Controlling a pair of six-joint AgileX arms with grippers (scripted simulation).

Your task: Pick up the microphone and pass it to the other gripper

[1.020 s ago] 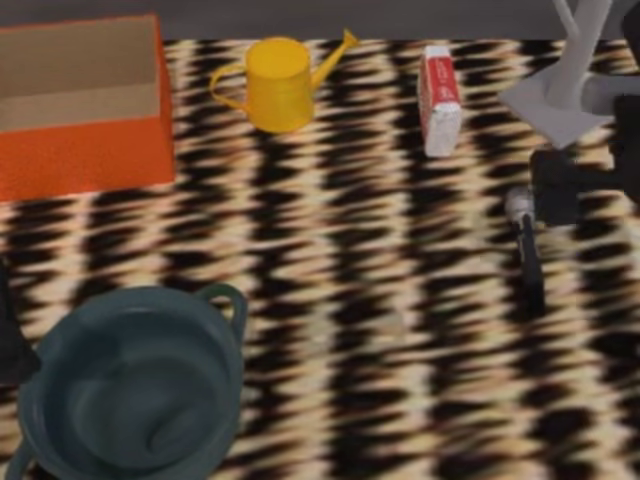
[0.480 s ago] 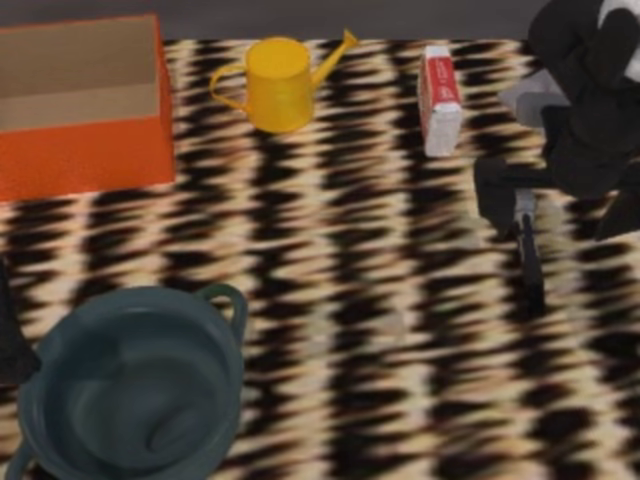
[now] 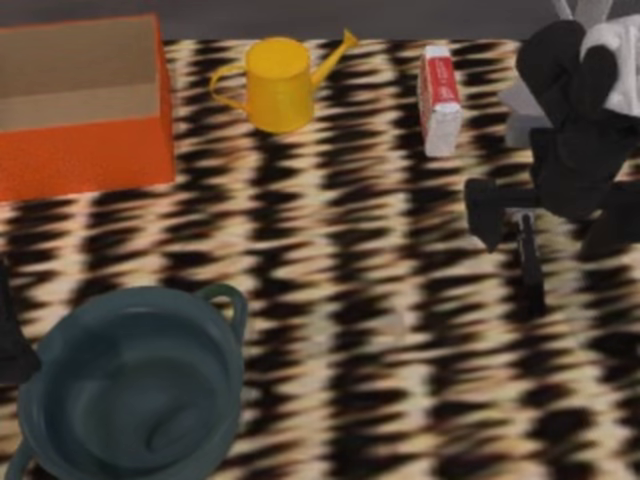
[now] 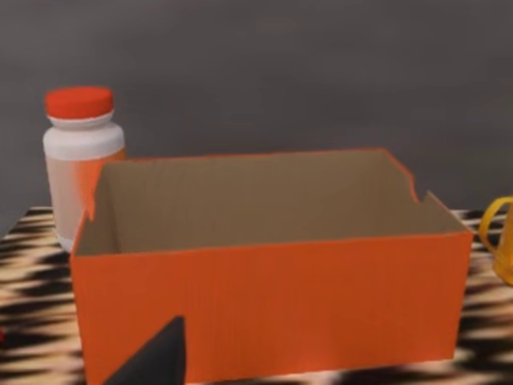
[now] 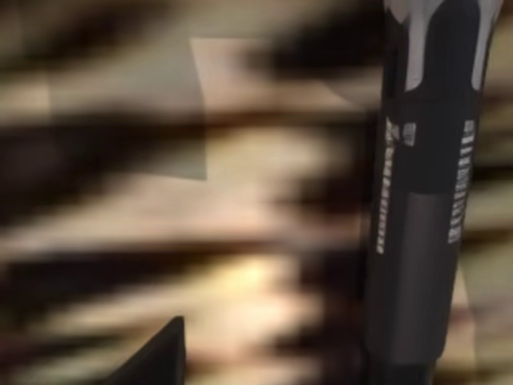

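Observation:
The microphone [image 3: 530,262] lies on the striped cloth at the right. Only its slim black handle shows in the top view, since my right arm covers the head. My right gripper [image 3: 545,222] hangs open over the head end, one finger [image 3: 485,213] to the left of it and the other to the right. In the right wrist view the black handle with grey markings [image 5: 425,200] fills the side, close by, and one dark fingertip [image 5: 158,361] stands apart from it. My left gripper [image 3: 10,340] is parked at the table's left edge, its fingertip [image 4: 160,361] facing the orange box.
An orange open box [image 3: 80,150] stands back left, with a white red-capped bottle [image 4: 80,152] behind it. A yellow watering can [image 3: 278,85] and a red-white carton [image 3: 440,100] stand along the back. A teal pot [image 3: 130,390] sits front left.
My right arm has swung in from the right and come down over the microphone's head, which is now covered. The microphone has not moved, and the left arm stayed still.

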